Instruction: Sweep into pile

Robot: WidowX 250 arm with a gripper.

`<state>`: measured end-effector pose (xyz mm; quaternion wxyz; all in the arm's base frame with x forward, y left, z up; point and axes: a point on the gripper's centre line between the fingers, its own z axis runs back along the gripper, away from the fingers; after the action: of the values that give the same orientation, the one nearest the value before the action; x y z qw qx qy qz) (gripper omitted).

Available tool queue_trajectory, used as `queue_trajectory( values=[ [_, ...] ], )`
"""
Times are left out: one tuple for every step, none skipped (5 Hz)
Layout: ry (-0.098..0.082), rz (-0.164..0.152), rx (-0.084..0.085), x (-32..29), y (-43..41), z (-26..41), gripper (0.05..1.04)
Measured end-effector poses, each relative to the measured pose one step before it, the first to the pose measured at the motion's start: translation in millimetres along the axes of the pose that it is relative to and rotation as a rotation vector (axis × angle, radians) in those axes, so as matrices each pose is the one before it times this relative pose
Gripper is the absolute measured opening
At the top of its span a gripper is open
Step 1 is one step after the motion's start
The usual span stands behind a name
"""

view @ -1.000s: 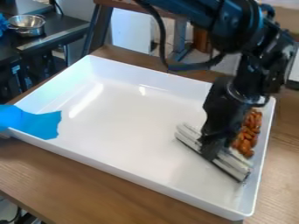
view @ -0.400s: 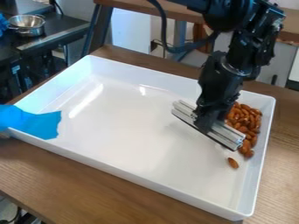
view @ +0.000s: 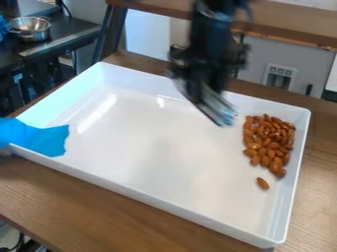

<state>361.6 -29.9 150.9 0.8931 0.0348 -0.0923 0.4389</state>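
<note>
The black gripper (view: 197,88) hangs over the far side of the white tray, left of and apart from the almonds, and is blurred. A silvery sweeping tool (view: 214,106) with a straight edge is held at the gripper's lower end, slanting down to the right above the tray floor. The pile of almonds (view: 268,140) lies along the tray's right side. One loose almond (view: 262,183) rests just below the pile, apart from it.
The white tray (view: 158,199) has raised walls and stands on a wooden table (view: 85,197). Blue tape (view: 41,139) covers its left corner. A metal bowl (view: 30,28) sits on a dark counter at the upper left.
The gripper and its tool have moved up and to the left, away from the almonds. The almond pile and the loose almond have come into fuller view.
</note>
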Motion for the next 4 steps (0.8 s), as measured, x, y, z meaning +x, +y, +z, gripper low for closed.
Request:
queue_trajectory(
  values=[
    [0.0051,-0.1738,-0.0575,22.44,32.89,-5.8,0.369],
    [-0.007,-0.102,-0.0138,8.84,27.8,-18.68,0.369],
    [-0.0229,0.0153,-0.0067,-4.85,23.23,-32.96,0.369],
    [-0.0417,0.0262,0.0115,-6.26,11.93,-19.13,0.429]
  ],
)
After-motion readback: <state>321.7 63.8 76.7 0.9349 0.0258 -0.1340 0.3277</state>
